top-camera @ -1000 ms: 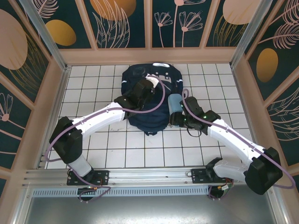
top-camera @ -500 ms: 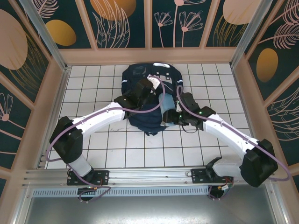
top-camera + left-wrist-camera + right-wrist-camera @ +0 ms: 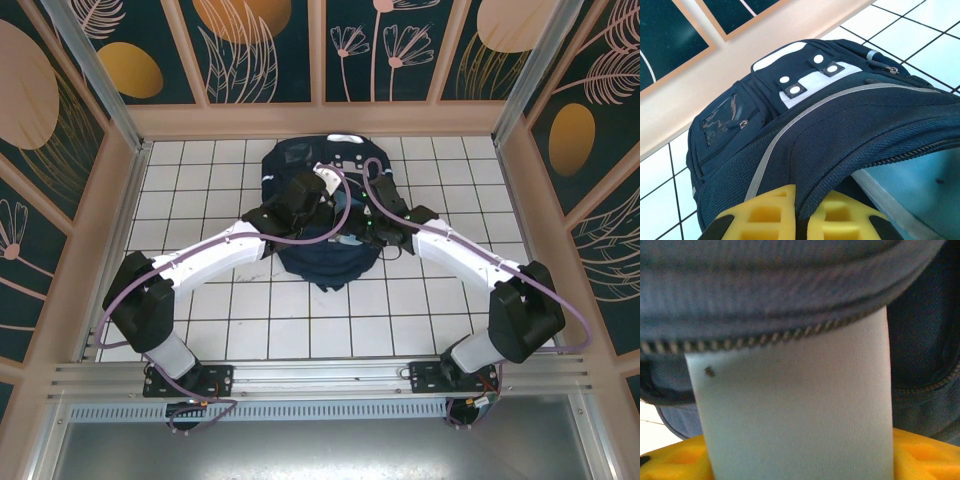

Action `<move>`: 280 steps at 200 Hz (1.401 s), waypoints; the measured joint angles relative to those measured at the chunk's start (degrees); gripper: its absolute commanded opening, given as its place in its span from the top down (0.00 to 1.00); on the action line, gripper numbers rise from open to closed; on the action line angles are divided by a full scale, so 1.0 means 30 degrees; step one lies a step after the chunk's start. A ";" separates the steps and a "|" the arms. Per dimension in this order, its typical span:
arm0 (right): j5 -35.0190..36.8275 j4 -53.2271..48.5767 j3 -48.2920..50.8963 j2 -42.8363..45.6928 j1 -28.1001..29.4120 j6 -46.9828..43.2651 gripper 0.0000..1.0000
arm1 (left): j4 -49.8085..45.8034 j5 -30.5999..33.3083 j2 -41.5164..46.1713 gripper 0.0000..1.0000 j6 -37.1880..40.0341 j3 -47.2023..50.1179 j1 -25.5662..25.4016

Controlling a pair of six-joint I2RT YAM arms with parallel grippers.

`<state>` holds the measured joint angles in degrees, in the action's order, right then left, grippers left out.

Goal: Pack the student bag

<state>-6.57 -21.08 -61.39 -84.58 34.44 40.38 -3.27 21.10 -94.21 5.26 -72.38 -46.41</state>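
The large dark navy fabric student bag (image 3: 325, 265) lies at the far middle of the white tiled counter (image 3: 200, 190), its white patches toward the far wall. The left end effector (image 3: 303, 188) rests on its upper face. In the left wrist view this end effector (image 3: 801, 212) has its yellow fingers (image 3: 760, 220) pinched narrow on a fold of the bag's fabric beside the zip (image 3: 920, 150), which holds the mouth open.

From the right, the right end effector (image 3: 380, 225) reaches in at the bag's right side. A pale blue flat rectangular item (image 3: 790, 405) lies between its yellow fingers (image 3: 925, 452), with its far end tucked under the toothed zip edge (image 3: 765, 340). The fingers stand wide, either side of it. Whether they press on it or have let go, I cannot tell.

Judging by this, packing is under way. The pale blue item (image 3: 920, 185) is partly inside, with its near part outside the opening. It needs pushing fully in. After that the flap must be released and probably the zip closed. What else is already inside is hidden.
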 measured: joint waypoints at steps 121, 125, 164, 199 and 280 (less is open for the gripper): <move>-0.3920 0.4320 0.4320 0.3810 -0.0714 0.1370 0.26 | -0.0430 0.0175 0.0000 0.98 -0.0801 -0.0015 0.0000; -0.3956 0.4328 0.4452 0.3978 -0.0736 0.1377 0.27 | -0.0430 0.0168 0.0000 0.98 -0.0809 -0.0015 0.0000; -0.4597 0.4867 0.5508 0.4422 -0.0845 0.1749 0.50 | -0.0437 0.0080 0.0000 0.98 -0.0860 -0.0015 0.0000; -0.5530 0.6455 0.5646 0.3796 -0.0838 0.2208 0.60 | -0.0510 -0.0219 0.0000 0.98 -0.0867 -0.0015 0.0000; -0.6776 1.3784 0.5676 -0.0612 -0.0255 0.4226 0.71 | -0.0794 -0.0641 0.0029 0.98 -0.1362 -0.0015 0.0262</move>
<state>-26.89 20.27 -44.36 -86.41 33.67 53.06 -5.65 19.18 -94.13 1.17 -72.42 -45.63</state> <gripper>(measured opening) 0.296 0.092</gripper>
